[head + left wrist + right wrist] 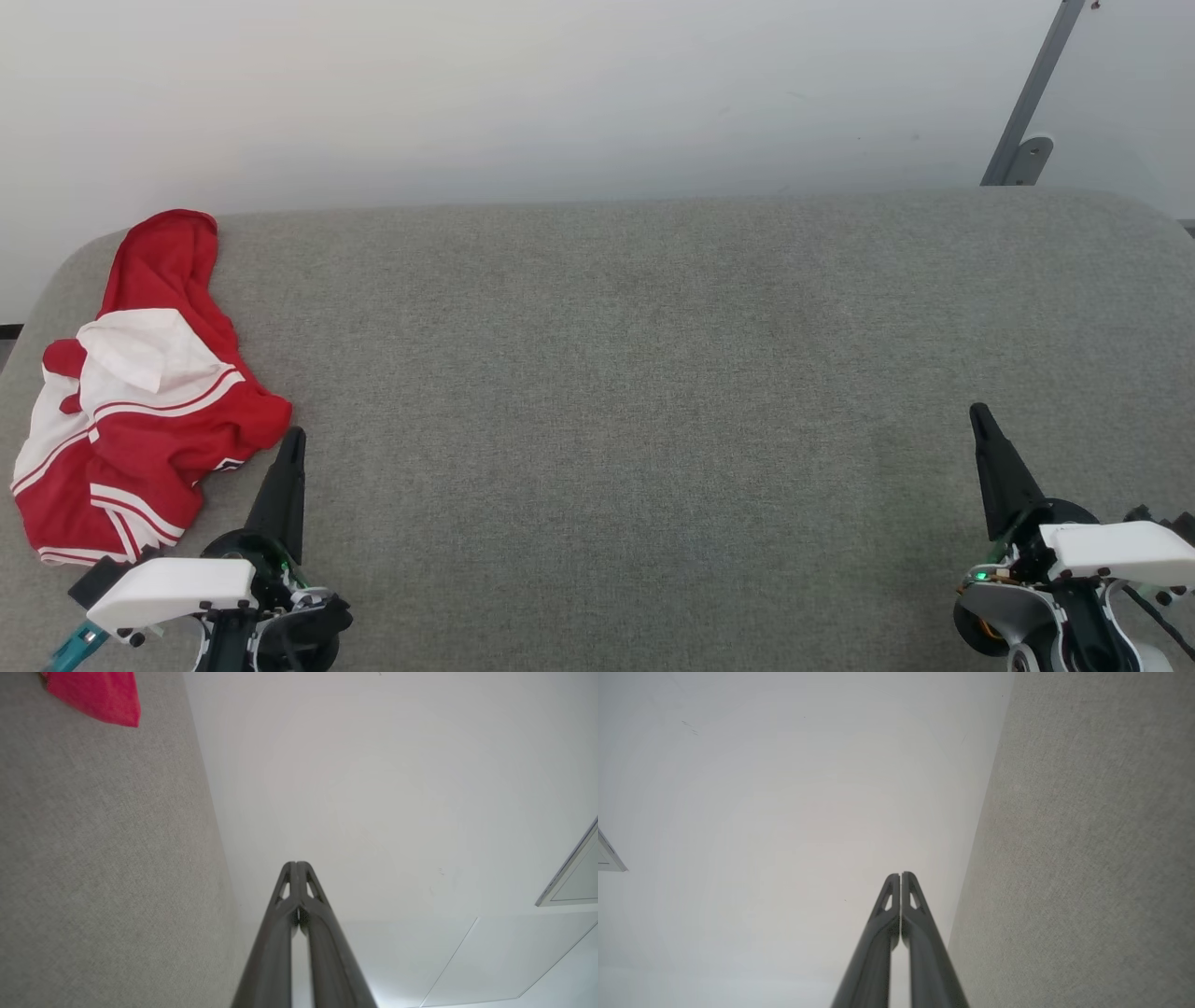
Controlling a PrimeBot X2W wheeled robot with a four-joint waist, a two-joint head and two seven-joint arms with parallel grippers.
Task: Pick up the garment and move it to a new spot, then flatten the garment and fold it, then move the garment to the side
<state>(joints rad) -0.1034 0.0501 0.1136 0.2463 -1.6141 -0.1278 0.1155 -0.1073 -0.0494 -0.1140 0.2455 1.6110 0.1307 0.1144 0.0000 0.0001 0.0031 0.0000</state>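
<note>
You face a grey fabric pad (653, 373) with rounded far corners. Behind the pad you see a plain white wall (467, 93); past the pad's far right corner, a slanted grey post (1038, 89).

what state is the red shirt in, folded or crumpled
Crumpled: the garment lies in an uneven heap on the grey surface, white parts and stripe trim twisted together.

I judge this a bare test room or lab rather than a home. Grounds: a grey fabric-covered bench (616, 392) with rounded corners; behind the bench, a plain white wall (467, 93); beyond its far right corner, a metal strut (1032, 103) bracing what looks like a glazed panel (1130, 103).
</note>
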